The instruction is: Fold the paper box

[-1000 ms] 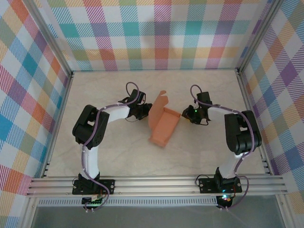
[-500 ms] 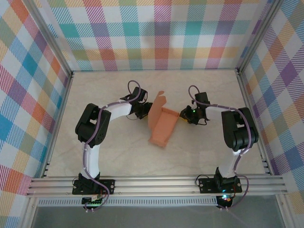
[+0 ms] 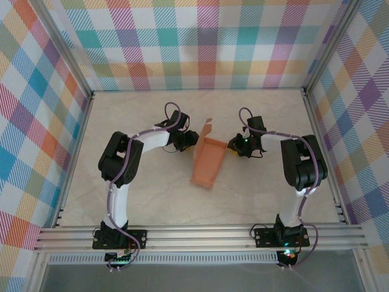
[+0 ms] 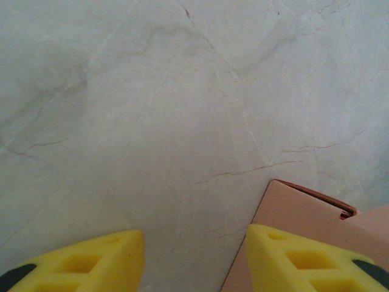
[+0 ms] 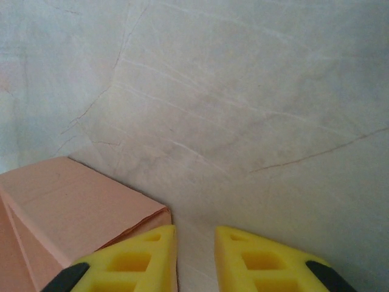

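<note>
The paper box [image 3: 207, 163] lies between left gripper [image 3: 192, 141] and right gripper [image 3: 233, 145].

I look down on a pale, marble-patterned tabletop [image 3: 152, 201], cream with faint grey clouding. Up close, from the left wrist camera, I see thin dark veins [image 4: 243, 171] running across it like hairline cracks; the right wrist camera gives me the same stone look with lighter streaks [image 5: 182, 109]. Three walls close the tabletop in: the back wall [image 3: 200, 42], the left wall [image 3: 36, 121] and the right wall [image 3: 358, 121], all in a pastel check of teal, orange, pink, purple and yellow. Metal posts [image 3: 61, 45] stand in the far corners, and grooved aluminium rails [image 3: 200, 237] cross the near edge. The light is soft and even.
</note>
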`<action>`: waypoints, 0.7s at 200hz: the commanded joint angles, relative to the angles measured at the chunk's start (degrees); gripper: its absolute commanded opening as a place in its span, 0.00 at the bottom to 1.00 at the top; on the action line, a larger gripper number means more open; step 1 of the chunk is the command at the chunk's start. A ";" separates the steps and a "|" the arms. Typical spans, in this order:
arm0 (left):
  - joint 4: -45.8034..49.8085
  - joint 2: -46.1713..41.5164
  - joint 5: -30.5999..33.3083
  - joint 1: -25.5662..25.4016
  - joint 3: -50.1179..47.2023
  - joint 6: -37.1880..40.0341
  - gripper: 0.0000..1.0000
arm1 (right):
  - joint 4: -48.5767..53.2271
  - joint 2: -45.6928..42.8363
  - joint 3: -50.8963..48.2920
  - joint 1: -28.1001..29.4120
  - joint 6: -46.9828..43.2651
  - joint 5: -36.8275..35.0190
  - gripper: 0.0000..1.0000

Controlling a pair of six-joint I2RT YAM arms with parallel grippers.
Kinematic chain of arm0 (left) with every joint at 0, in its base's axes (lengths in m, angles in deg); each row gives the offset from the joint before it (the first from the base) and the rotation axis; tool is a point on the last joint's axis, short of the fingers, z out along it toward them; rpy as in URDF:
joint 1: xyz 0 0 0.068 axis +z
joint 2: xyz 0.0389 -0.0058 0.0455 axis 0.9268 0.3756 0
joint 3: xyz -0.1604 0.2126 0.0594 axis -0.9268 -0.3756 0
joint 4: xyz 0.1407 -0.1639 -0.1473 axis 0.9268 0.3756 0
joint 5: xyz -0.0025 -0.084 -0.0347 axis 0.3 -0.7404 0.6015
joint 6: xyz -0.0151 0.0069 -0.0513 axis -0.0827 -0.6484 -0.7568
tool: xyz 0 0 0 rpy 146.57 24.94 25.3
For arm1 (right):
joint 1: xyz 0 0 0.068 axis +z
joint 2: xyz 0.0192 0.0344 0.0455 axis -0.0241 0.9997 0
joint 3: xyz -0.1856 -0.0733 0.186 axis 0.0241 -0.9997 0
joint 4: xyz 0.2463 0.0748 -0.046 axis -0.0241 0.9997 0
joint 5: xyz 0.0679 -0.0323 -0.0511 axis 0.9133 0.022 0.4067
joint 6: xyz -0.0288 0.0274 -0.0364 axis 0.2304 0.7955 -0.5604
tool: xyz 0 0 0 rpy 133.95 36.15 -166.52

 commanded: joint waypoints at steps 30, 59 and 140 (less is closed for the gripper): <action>-10.70 8.47 -10.13 -4.69 0.58 -0.55 0.47 | -2.23 3.42 2.41 1.87 0.03 2.45 0.24; -10.92 9.20 -10.84 -4.73 1.12 -0.80 0.47 | -2.01 3.73 3.01 2.36 -0.50 2.57 0.24; -11.37 9.98 -12.12 -5.04 1.64 -1.05 0.46 | -2.66 4.90 3.97 3.05 -0.01 2.74 0.25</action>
